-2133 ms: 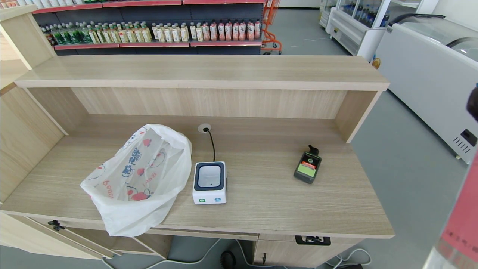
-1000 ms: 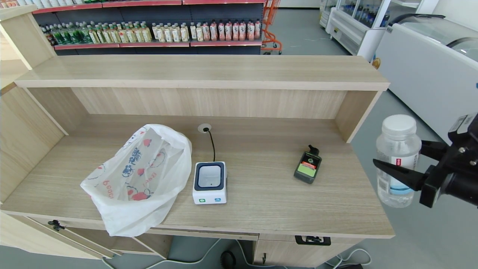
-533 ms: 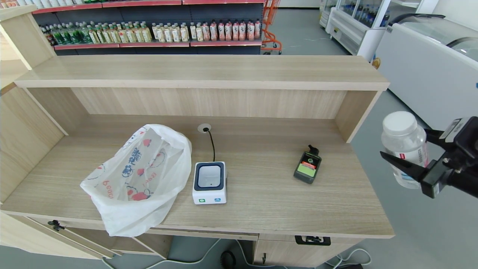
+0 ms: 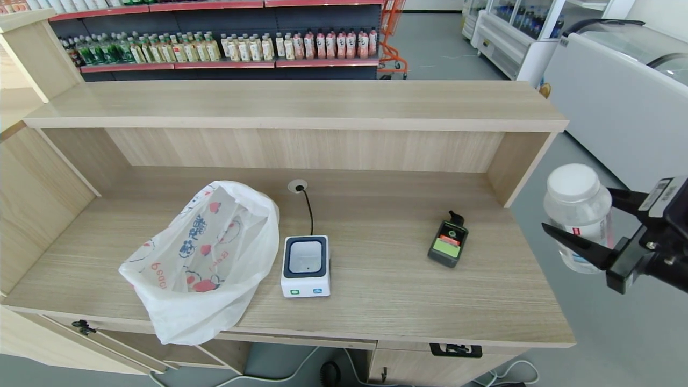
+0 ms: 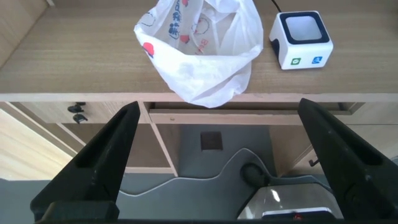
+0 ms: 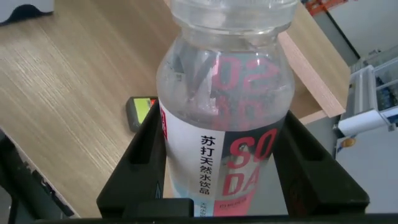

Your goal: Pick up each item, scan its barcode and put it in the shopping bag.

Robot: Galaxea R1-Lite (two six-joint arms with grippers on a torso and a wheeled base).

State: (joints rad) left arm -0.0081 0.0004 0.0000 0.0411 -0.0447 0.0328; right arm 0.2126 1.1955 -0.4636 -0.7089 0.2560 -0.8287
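Bottle (image 4: 580,223) clamped in right hand (image 4: 578,209), one finger either side of the labelled belly, roughly mid-height. It hangs in the air off the right end of the table (image 4: 387,301), over the floor, touching nothing else. Stands upright: long axis near vertical, white cap (image 4: 574,181) up, base down. From the wrist, the label's large print faces back toward the arm; barcode position not readable. Judgement: clear plastic, looks full, so some weight; the wall is smooth and round, likely to twist or slide in the fingers if swung hard, and thin enough to dent under a hard squeeze. The label band seems the best hold, stiffer than the shoulder. Further left on the table: a dark pump bottle (image 4: 449,246), then the white scanner (image 4: 305,266) with its window facing up, then the shopping bag (image 4: 204,258), mouth open. Left hand (image 5: 224,155) fingers spread wide, empty, well above table height, before the table's front edge.
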